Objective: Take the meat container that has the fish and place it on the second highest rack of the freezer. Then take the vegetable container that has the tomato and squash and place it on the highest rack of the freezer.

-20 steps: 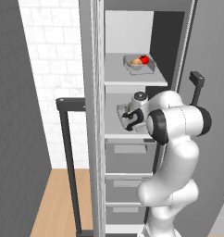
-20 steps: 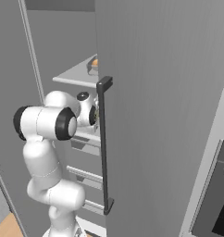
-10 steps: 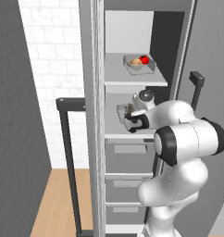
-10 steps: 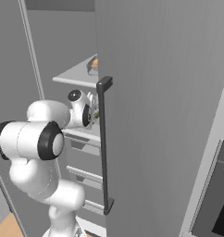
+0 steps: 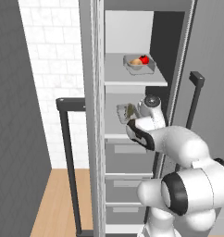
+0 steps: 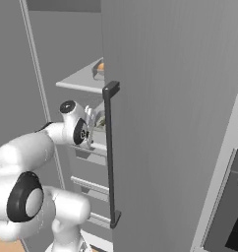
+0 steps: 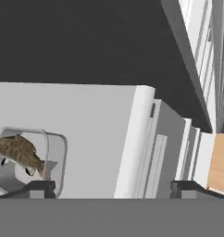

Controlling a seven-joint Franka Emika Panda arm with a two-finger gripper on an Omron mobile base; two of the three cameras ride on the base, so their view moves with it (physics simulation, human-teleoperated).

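The meat container (image 7: 49,162) with the fish (image 7: 19,150) in it rests on the freezer's second rack (image 7: 95,134). My gripper (image 7: 113,189) is open over this rack, its left fingertip (image 7: 40,187) beside the tray's edge, with nothing between the fingers. From the left base view the fish tray (image 5: 124,112) sits just beyond my gripper (image 5: 131,122). The vegetable container (image 5: 139,63) with the tomato and squash stands on the top rack (image 5: 118,78). In the right base view my gripper (image 6: 94,122) is in plain view left of the door, and the vegetable container (image 6: 98,69) peeks past the door's edge.
Grey drawers (image 5: 127,157) stack below the racks. A door's black bar handle (image 5: 67,157) stands at the left, and another bar handle (image 5: 194,99) at the right. A large grey door (image 6: 165,123) with a handle (image 6: 110,147) hides part of the shelves. An oven front (image 6: 229,216) is lower right.
The jaws have spread wider and stand apart from the fish tray. The hand has drawn back a little, and the elbow has swung down and toward the cameras.
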